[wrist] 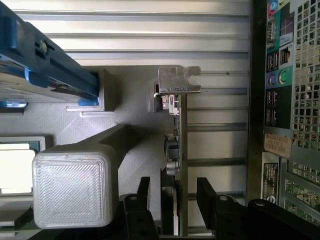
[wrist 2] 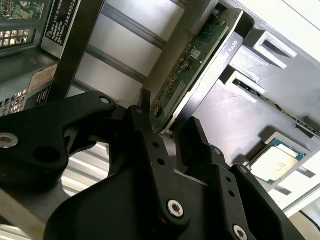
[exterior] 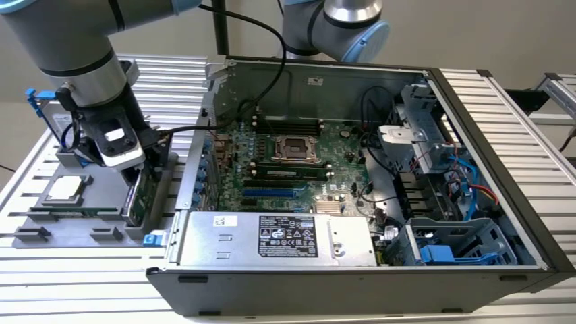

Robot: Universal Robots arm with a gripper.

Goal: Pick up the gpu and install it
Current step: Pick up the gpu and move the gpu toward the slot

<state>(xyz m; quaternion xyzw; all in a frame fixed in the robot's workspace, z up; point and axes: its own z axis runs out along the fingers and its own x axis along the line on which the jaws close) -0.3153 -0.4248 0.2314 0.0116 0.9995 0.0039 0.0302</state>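
The gpu (exterior: 136, 197) stands on edge in a slot of the grey holder tray (exterior: 54, 226), at the exterior view's left, just outside the open computer case (exterior: 468, 169). Its green board (wrist 2: 192, 65) faces the second wrist view. The first wrist view looks along its edge (wrist: 178, 130) to the silver end bracket (wrist: 177, 82). My gripper (exterior: 135, 174) hangs over the card's upper edge and is open. In both wrist views its black fingers (wrist 2: 145, 130) (wrist: 206, 192) stand on either side of the card, with small gaps to it.
The motherboard (exterior: 288, 155) lies in the case with a blue slot (exterior: 270, 192) near the power supply (exterior: 270, 236). The tray also holds a processor chip (exterior: 67, 189) (wrist 2: 275, 162) and a blue-framed hard drive (wrist: 45, 65). A grey block (wrist: 75, 185) stands beside the gripper.
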